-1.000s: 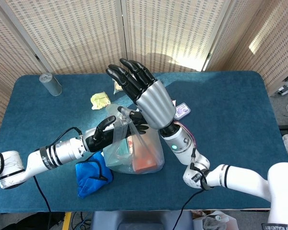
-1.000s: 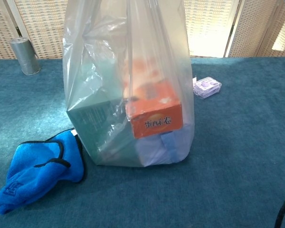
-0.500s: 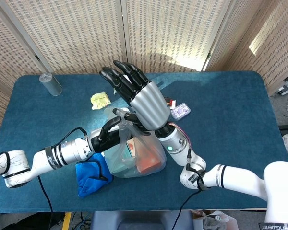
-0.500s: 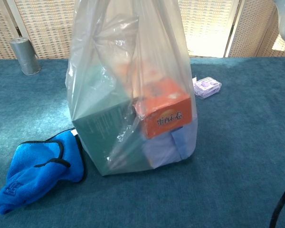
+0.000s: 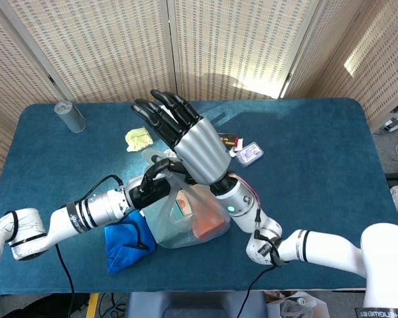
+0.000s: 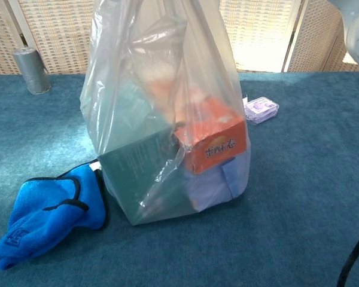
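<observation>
The left hand grips the top of the clear plastic bag, which stands mid-table holding a green box and an orange box (tilted); the right hand hovers above, fingers spread, holding nothing

- Plastic bag, centre of the chest view: clear, faintly milky.
- Box inside it, right side: orange, black lettering.
- Second box, left side: dark green.
- Item beneath the orange box: pale lilac-blue.
- Cloth, lower left: bright blue, black edging.
- Can, upper left: silver-grey.
- Small case, right of centre: lilac and clear.
- Crumpled packet, head view, upper left: yellow-green.
- Table cover: teal blue.
- Right hand: silver back, black fingers.
- Left hand: black.
- Screens, top of frame: beige, fine lattice pattern.
</observation>
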Motion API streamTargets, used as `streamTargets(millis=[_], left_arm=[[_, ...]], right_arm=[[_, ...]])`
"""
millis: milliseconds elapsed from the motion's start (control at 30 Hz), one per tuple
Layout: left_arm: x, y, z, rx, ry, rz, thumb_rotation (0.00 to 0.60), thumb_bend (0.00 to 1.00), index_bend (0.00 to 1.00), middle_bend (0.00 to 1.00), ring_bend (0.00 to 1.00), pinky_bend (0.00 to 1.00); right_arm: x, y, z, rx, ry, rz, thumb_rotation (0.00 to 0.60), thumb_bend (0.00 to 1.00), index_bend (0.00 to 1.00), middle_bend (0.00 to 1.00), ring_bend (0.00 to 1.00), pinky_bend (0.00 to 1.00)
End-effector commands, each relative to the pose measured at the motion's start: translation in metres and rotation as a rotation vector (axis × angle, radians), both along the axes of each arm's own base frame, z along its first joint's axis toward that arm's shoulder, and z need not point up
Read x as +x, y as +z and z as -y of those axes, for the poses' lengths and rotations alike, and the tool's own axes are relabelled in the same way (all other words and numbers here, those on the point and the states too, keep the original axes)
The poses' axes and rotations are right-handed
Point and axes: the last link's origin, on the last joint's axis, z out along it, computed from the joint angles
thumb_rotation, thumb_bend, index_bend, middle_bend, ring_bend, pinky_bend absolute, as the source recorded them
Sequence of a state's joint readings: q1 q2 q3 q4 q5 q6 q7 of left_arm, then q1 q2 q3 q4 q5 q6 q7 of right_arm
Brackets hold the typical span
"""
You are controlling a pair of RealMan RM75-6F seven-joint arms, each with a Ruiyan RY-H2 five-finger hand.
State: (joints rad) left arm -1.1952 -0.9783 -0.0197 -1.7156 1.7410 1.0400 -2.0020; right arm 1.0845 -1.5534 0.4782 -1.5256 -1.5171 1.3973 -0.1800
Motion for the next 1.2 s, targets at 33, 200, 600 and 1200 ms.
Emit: streamTargets(millis=[33, 200, 600, 1200], left_arm=[[0.000, 0.000, 0.000, 0.014, 0.009, 0.006, 0.000, 0.16, 0.00, 0.00, 0.00, 0.00], [0.002, -0.003, 0.000, 0.024, 0.031, 0.014, 0.000, 0.16, 0.00, 0.00, 0.00, 0.04], [0.009, -0.014, 0.000, 0.018, 0.093, 0.018, 0.000, 0.16, 0.00, 0.04, 0.13, 0.30], [0.012, -0.020, 0.000, 0.030, 0.163, -0.003, 0.121, 0.16, 0.00, 0.29, 0.39, 0.56]], right_arm=[[0.000, 0.000, -0.001, 0.002, 0.000, 0.001, 0.600, 0.01, 0.00, 0.17, 0.09, 0.19], [0.002, -0.002, -0.001, 0.007, 0.003, 0.002, 0.600, 0.01, 0.00, 0.17, 0.09, 0.19], [0.006, -0.001, -0.002, 0.007, -0.002, 0.012, 0.600, 0.01, 0.00, 0.17, 0.09, 0.19], [0.005, 0.003, -0.006, 0.055, -0.067, -0.075, 0.600, 0.00, 0.00, 0.03, 0.00, 0.06]])
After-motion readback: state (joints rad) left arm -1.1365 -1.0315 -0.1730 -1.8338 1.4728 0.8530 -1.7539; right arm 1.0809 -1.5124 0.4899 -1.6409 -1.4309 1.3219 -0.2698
